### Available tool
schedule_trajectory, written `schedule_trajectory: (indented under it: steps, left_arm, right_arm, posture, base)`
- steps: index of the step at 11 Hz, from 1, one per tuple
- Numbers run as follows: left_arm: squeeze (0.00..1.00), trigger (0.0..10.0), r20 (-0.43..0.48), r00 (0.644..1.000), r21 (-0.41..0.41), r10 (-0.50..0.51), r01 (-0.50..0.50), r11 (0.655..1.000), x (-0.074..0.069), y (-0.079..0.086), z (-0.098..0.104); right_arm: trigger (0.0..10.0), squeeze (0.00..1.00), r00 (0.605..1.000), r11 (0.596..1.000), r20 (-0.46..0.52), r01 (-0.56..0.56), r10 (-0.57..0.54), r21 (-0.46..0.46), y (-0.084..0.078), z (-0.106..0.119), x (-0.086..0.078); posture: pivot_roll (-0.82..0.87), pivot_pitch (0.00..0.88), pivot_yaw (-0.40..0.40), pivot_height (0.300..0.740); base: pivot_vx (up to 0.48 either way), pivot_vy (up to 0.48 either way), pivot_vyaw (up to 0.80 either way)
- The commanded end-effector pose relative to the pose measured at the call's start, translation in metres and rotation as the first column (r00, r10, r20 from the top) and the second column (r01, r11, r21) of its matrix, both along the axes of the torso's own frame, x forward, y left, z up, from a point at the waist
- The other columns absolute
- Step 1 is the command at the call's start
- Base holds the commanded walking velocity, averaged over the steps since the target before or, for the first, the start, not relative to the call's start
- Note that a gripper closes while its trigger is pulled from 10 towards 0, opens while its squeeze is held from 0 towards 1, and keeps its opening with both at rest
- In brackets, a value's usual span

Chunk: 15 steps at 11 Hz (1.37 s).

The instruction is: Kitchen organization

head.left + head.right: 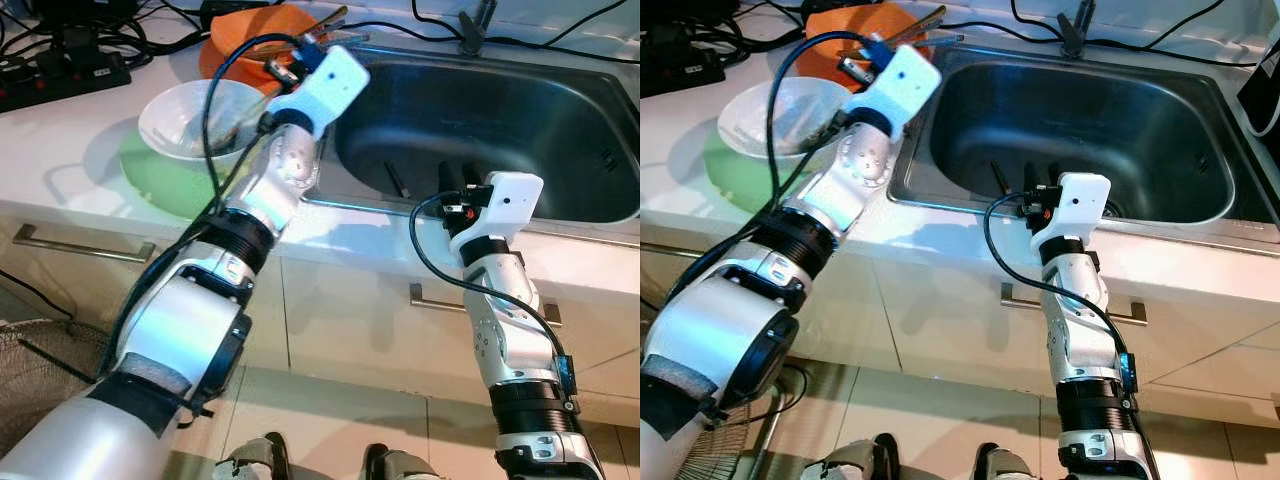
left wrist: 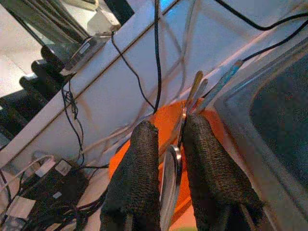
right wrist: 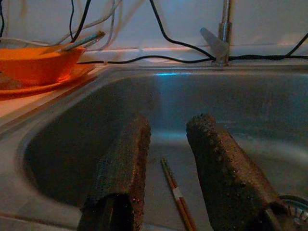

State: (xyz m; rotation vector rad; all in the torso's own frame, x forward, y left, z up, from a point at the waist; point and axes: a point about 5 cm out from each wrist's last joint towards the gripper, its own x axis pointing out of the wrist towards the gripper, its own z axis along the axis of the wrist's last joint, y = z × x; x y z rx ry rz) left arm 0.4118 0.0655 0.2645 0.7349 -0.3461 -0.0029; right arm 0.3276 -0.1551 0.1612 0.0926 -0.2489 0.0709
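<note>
Left gripper [image 2: 167, 168] closed on a metal spoon [image 2: 169, 179], held over the orange bowl [image 1: 262, 38] just beside the sink [image 1: 590, 150], at its far left corner. Probably lifted there to carry the utensil away from the other cutlery [image 2: 211, 91] leaning in that bowl. Right gripper [image 3: 166, 161] open and holding nothing, hanging just inside the sink's near rim. Directly under it, a pair of chopsticks [image 3: 177, 195] flat on the sink floor, so likely placed for the next pick.
</note>
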Motion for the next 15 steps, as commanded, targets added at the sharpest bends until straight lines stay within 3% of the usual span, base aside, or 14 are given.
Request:
schedule_trajectory:
  steps: [1, 4, 6, 9, 11, 15]
  left_arm:
    - [0.0, 10.0, 0.004, 1.0, -0.002, -0.015, 0.015, 1.0, -0.001, -0.003, 0.003]
    - [0.0, 10.0, -0.009, 1.0, 0.004, -0.023, 0.023, 1.0, -0.003, -0.004, 0.001]
    - [0.0, 10.0, -0.089, 0.993, 0.05, -0.079, 0.083, 0.995, -0.005, -0.009, -0.01]
    - [0.0, 10.0, -0.094, 0.991, 0.086, -0.1, 0.108, 0.99, -0.009, -0.008, -0.013]
    - [0.0, 10.0, -0.04, 0.998, 0.161, -0.042, 0.048, 0.986, -0.01, -0.003, -0.009]
    - [0.0, 10.0, -0.031, 0.999, 0.224, 0.016, -0.009, 0.975, -0.006, 0.002, -0.006]
  right_arm:
    - [10.0, 0.0, 0.997, 1.0, -0.079, 0.004, -0.003, 0.012, -0.001, -0.017, -0.001]
    - [10.0, 0.0, 0.997, 1.0, -0.077, 0.005, -0.004, 0.01, -0.002, -0.017, 0.0]
    - [10.0, 0.0, 0.997, 1.0, -0.078, 0.006, -0.005, 0.013, -0.002, -0.017, 0.001]
    - [10.0, 0.0, 0.997, 1.0, -0.076, 0.006, -0.004, 0.02, -0.001, -0.017, 0.002]
    - [10.0, 0.0, 0.997, 1.0, -0.079, 0.006, -0.004, 0.024, -0.001, -0.018, 0.002]
    - [10.0, 0.0, 0.997, 1.0, -0.082, 0.007, -0.005, 0.028, -0.002, -0.019, 0.002]
  posture:
    - [-0.03, 0.127, -0.018, 0.74]
    - [-0.03, 0.128, -0.02, 0.74]
    - [-0.03, 0.131, -0.02, 0.74]
    - [-0.02, 0.13, -0.019, 0.74]
    - [-0.02, 0.126, -0.018, 0.74]
    - [-0.02, 0.135, -0.022, 0.74]
  base:
    - [0.0, 0.0, 0.0]
    - [0.0, 0.0, 0.0]
    - [0.0, 0.0, 0.0]
    - [0.0, 0.0, 0.0]
    - [0.0, 0.0, 0.0]
    - [0.0, 0.0, 0.0]
